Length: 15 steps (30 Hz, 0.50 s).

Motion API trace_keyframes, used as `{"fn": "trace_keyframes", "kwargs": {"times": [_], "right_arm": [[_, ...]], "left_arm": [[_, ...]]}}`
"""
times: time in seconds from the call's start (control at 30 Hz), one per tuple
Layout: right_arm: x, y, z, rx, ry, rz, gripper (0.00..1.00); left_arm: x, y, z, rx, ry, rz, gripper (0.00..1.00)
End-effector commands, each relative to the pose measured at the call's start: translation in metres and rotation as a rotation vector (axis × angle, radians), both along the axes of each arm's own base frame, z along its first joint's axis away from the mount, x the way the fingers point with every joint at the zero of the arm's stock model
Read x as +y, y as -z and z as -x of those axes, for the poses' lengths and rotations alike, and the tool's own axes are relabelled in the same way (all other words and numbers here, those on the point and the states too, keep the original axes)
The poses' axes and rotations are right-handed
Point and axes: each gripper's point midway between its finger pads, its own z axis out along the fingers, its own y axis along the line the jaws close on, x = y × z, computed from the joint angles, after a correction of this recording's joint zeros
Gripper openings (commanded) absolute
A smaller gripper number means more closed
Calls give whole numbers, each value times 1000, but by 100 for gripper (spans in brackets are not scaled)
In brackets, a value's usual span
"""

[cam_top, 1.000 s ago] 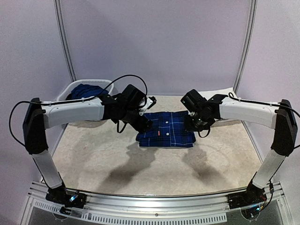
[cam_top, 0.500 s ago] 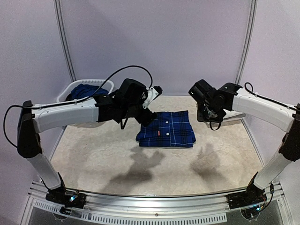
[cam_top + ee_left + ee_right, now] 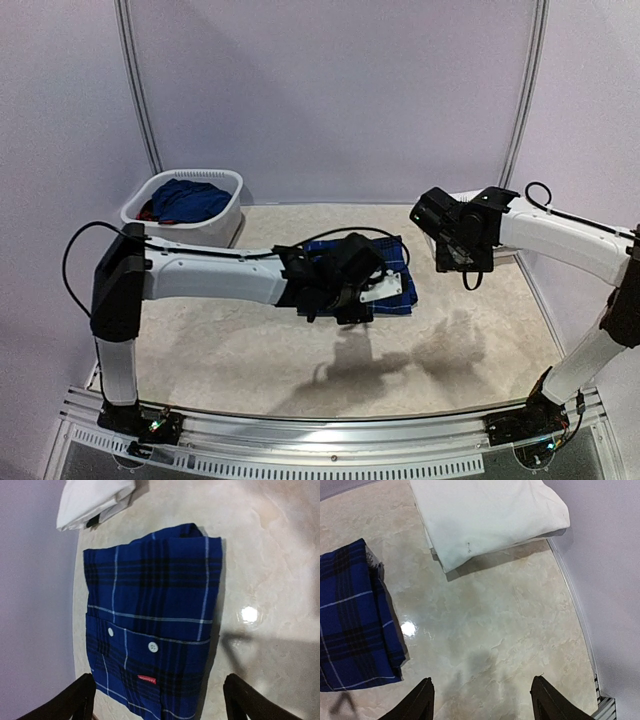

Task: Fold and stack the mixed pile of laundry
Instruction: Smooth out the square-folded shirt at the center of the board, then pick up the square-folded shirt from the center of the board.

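Now, folded navy shirt (image 3: 150, 625) flat on table (image 3: 270, 555); probably soft, limp (will sag); take by folded edges; left gripper (image 3: 160, 700), right gripper (image 3: 483, 700) both spread, empty.

Beige marbled table (image 3: 230, 350) under folded navy plaid shirt (image 3: 150, 620), folded white trousers (image 3: 485, 515), white basket (image 3: 222, 228) far-left

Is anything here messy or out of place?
Nothing stands out. The plaid shirt lies neatly folded on the table, the white garment is folded too, and blue cloth sits bunched in the basket.
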Motion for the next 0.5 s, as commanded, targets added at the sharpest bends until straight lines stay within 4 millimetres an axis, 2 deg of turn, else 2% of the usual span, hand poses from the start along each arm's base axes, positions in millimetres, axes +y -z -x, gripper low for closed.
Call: {"fn": "trace_keyframes", "kwargs": {"times": [0.0, 0.2, 0.47], "right_arm": [[-26, 4, 9, -5, 36, -22, 67], [-38, 6, 15, -28, 13, -147, 68], [-37, 5, 17, -14, -15, -209, 69]], "left_arm": [[-5, 22, 5, -54, 61, -169, 90], [-23, 45, -2, -84, 110, -232, 89], [-36, 76, -16, -114, 134, -313, 84]]}}
